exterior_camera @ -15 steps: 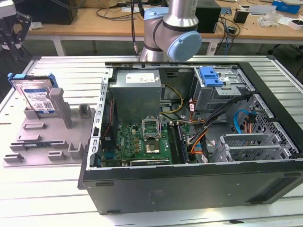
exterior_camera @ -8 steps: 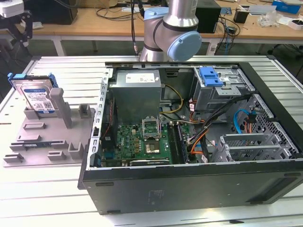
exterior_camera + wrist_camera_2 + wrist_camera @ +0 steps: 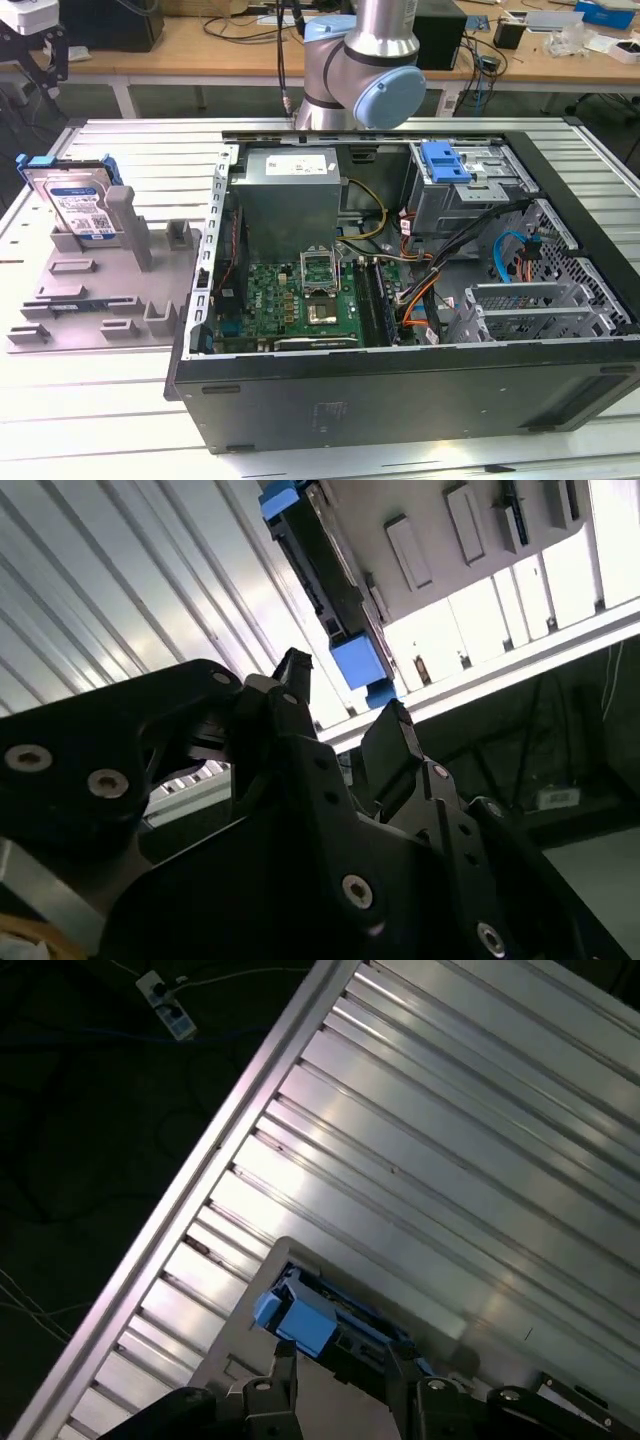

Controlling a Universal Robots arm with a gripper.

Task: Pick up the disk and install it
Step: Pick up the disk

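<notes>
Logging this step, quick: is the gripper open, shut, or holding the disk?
Gripper: open, holding nothing. The disk stands in the grey holder.

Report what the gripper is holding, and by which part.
Nothing is held. The black gripper is open and empty; the flat silver disk in its blue plastic carrier stands in the grey fixture.

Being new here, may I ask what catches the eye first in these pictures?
The open computer case takes up the middle and right of the exterior view. At that view's left the disk stands on edge in a grey holder. In the second wrist view the open gripper hovers near it.
</notes>
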